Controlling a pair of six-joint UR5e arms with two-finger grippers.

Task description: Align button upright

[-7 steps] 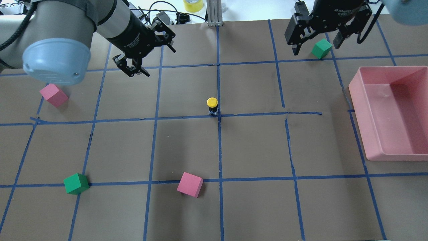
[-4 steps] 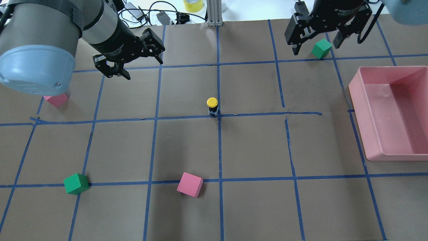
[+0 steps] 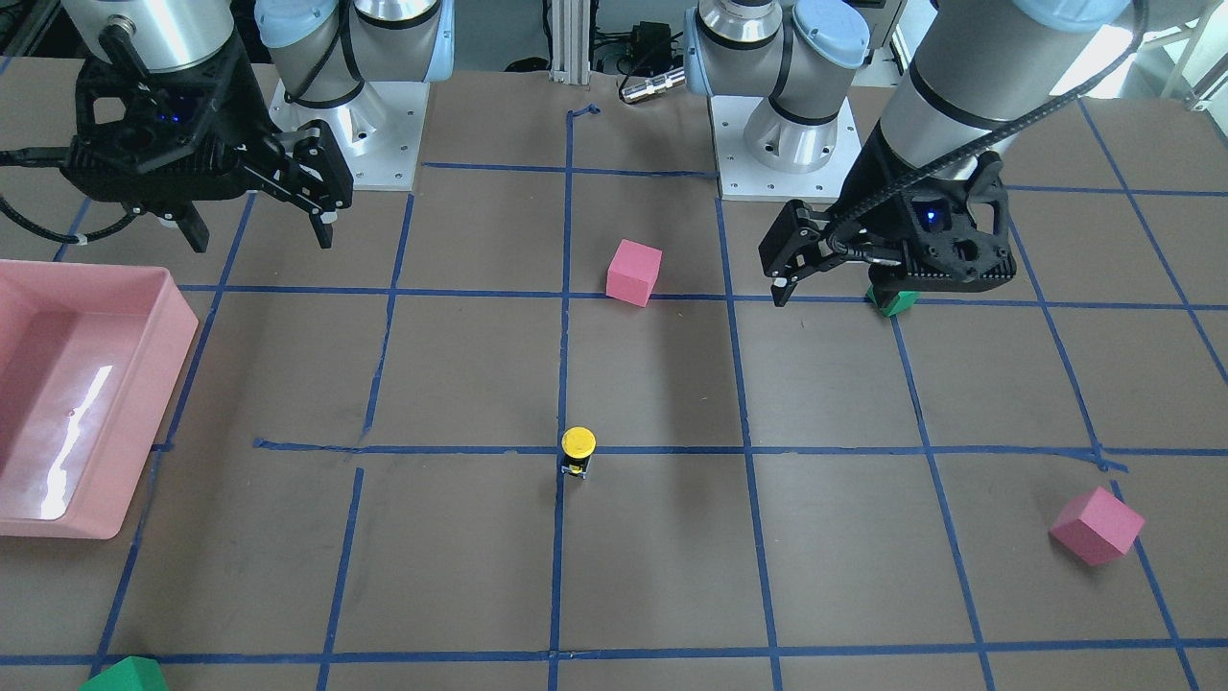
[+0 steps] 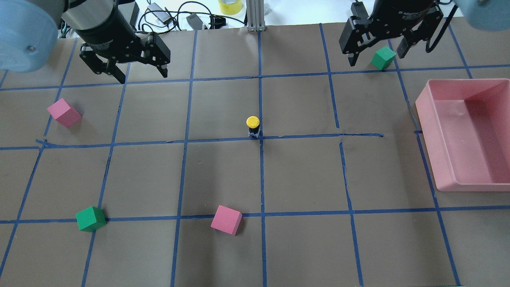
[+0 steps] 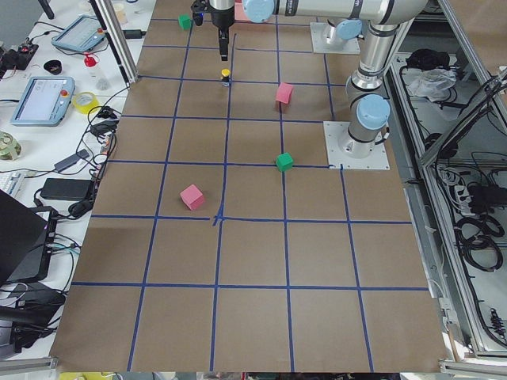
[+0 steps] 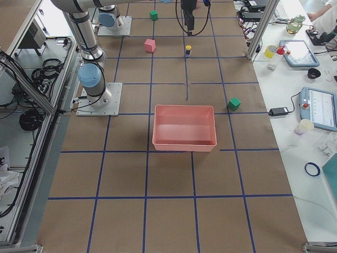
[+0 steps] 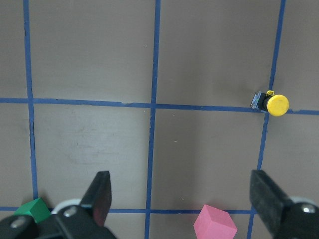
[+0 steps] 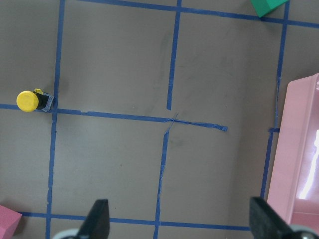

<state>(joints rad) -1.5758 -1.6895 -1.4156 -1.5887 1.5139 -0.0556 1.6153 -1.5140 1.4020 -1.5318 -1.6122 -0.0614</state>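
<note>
The button [image 4: 253, 126] has a yellow cap and a black body. It stands upright, cap on top, at a crossing of blue tape lines in the table's middle. It also shows in the front view [image 3: 578, 451], the left wrist view [image 7: 271, 103] and the right wrist view [image 8: 32, 101]. My left gripper [image 4: 142, 75] is open and empty, high over the far left, well away from the button. My right gripper [image 4: 376, 56] is open and empty above the far right, well short of a green cube [image 4: 383, 57].
A pink tray [image 4: 432, 139] sits at the right edge. A pink cube [image 4: 63, 113] lies at the left. A green cube [image 4: 91, 218] and a pink cube [image 4: 226, 219] lie near the front. Blue tape lines grid the brown table.
My left arm has swung back and to the overhead view's left, away from the button, its gripper still open. The button and the right arm have not moved.
</note>
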